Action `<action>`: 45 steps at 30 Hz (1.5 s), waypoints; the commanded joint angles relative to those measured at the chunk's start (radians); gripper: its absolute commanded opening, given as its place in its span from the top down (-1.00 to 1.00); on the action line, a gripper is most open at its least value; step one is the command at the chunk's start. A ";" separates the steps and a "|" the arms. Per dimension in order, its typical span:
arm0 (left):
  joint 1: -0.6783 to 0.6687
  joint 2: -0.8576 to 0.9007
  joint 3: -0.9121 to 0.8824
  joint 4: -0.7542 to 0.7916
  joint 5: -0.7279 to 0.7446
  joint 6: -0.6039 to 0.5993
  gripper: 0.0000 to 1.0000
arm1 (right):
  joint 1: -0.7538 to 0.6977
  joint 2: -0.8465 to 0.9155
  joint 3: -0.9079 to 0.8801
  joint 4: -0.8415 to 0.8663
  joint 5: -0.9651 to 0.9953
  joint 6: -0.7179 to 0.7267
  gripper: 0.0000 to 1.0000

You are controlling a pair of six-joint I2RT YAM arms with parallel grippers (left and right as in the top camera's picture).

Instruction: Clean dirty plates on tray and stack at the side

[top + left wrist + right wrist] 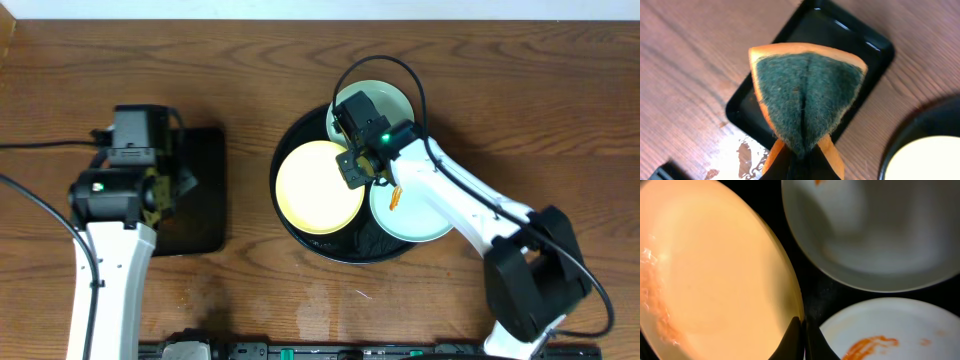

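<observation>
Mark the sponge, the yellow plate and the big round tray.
Folded orange sponge with green scouring face (807, 95): left wrist view, middle of the green face.
Pale yellow round plate (318, 187): overhead view, centre of its face.
Large round glossy black tray (298, 130): overhead view, bare upper-left rim.

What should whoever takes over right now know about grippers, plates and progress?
Left gripper: shut on the sponge, over the rectangular tray.
Right gripper: shut at the yellow plate rim; whether it grips is unclear.
Plates: yellow, rear mint plate and front mint plate on the round tray, smears showing.
Done: nothing stacked on the tabletop.
Left: wipe all three, stack aside.
</observation>
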 commanded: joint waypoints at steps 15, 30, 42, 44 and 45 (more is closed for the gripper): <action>0.086 0.090 -0.002 -0.006 0.029 0.018 0.85 | 0.151 -0.220 0.031 0.071 0.696 -0.282 0.98; 0.086 0.095 -0.002 -0.006 0.029 0.029 0.85 | 0.277 -0.219 0.030 0.148 0.801 -0.290 0.94; 0.086 0.095 -0.002 -0.006 0.029 0.028 0.85 | -0.138 -0.204 0.023 -0.102 -0.073 0.075 -0.04; 0.086 0.095 -0.002 -0.006 0.029 0.028 0.85 | -0.184 -0.192 0.006 -0.113 -0.190 0.075 -0.08; 0.086 0.095 -0.002 -0.006 0.029 0.029 0.85 | -0.197 -0.187 -0.002 -0.122 -0.237 0.076 -0.10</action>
